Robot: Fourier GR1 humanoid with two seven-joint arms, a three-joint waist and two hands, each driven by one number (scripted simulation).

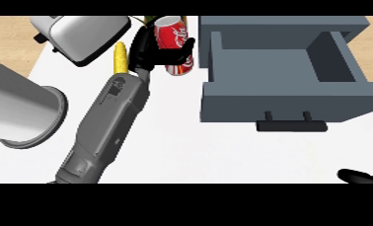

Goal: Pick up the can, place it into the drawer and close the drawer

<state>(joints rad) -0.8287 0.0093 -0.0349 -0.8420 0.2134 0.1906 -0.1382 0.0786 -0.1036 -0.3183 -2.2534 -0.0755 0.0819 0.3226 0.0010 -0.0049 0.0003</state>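
Can (172, 37), red, clamped at mid-wall in left hand (149, 55) beside open drawer (211, 99): likely light, rigid, slick, thin-walled, best held round the middle; right hand (355, 175) unreadable.

Head view. The left hand (149, 52) curls round a red can (172, 37), tilted and held just left of the open grey drawer (280, 105). A yellow corn cob (120, 57) lies beside the forearm, a toaster (84, 35) behind it, a grey pot (29, 106) at left. The right hand (355, 175) shows at the lower right corner.
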